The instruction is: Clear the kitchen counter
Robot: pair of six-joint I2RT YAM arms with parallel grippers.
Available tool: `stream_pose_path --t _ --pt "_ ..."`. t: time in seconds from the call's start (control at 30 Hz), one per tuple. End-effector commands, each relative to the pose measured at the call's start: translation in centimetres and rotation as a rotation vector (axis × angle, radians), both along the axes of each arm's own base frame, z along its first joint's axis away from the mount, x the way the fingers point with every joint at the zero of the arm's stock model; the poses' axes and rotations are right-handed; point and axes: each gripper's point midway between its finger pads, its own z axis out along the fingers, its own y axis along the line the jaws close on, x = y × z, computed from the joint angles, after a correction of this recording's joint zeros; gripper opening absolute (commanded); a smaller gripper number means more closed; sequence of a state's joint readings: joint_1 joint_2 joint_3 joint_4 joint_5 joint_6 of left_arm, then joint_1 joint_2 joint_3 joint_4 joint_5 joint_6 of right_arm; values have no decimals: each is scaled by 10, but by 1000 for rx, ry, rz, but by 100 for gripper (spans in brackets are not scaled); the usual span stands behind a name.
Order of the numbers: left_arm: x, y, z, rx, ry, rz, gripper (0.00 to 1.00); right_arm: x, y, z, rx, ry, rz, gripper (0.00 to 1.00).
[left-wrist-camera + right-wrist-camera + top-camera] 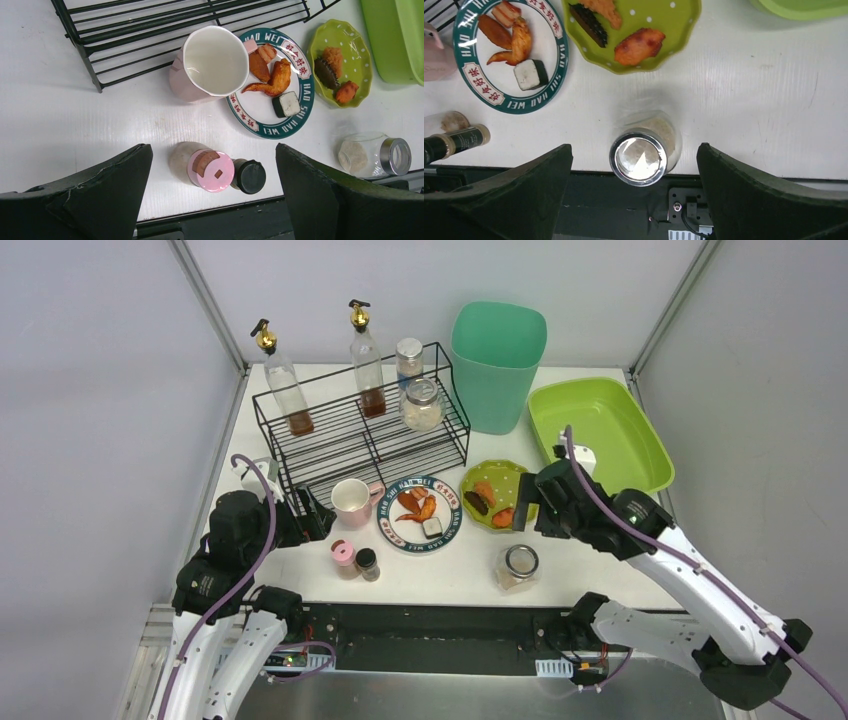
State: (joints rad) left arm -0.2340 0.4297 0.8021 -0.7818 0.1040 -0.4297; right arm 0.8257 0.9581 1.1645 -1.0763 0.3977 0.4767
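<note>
The white surface (440, 575) runs across the whole top external view, between the arm bases at the near edge and the back wall, and carries everything here. At its rear left stands a black wire rack (360, 435) holding 2 pump bottles of brown liquid and 2 glass jars. A teal bin (497, 365) stands just right of the rack, with a lime-green tray (600, 435) to the right of the bin.

In front of the rack, a pink mug (210, 62) touches the rim of a teal-rimmed plate (272, 107) bearing a chicken wing and other food pieces. Just right of that plate lies a green dotted dish (634, 35) with 3 food pieces. Near the front edge, a pink-lidded jar (207, 170) and a black-capped spice bottle (249, 176) stand side by side.

The left gripper (212, 150) is spread wide and holds nothing; in its wrist view the pink-lidded jar and spice bottle appear between its fingers. The right gripper (634, 147) is also spread wide and empty, and a metal-lidded glass jar (641, 152) of pale powder is framed between its fingers at the front edge.
</note>
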Motion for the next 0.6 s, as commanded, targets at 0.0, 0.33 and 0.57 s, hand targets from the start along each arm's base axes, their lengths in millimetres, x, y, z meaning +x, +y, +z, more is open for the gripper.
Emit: stream_pose_path --t 0.0,0.33,0.57 --pt "4 -2 7 -10 -40 -11 99 -20 -22 -14 -3 43 -94 99" --pt "3 -3 8 -13 -46 -19 99 -36 -18 -52 -46 144 -100 99" --pt "2 -4 8 -15 -48 -24 99 -44 -2 -70 -47 182 -65 99"
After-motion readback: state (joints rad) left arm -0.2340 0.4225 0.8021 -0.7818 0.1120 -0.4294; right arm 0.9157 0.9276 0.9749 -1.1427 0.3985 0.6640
